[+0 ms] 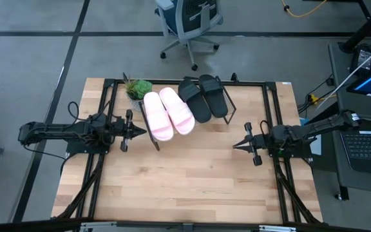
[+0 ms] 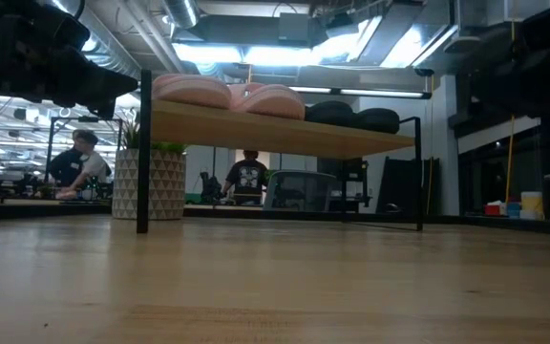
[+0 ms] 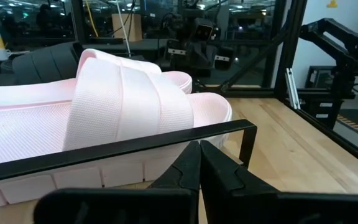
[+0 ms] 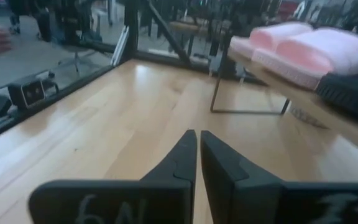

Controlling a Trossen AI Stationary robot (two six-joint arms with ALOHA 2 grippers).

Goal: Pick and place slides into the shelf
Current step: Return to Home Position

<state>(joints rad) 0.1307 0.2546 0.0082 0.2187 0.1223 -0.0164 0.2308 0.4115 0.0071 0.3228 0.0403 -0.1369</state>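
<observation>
Pink and black, all four slides (image 1: 176, 109) lie side by side on the shelf (image 2: 285, 132), so the left gripper (image 1: 142, 131), just beside them, and the right gripper (image 1: 236, 146), both closed and empty, should pull back level, clear of the shelf.

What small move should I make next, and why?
Probably ease the shut left gripper back from the shelf toward home: both pink slides and both black slides lie on it, and the right gripper, also shut, hangs well clear.
</observation>
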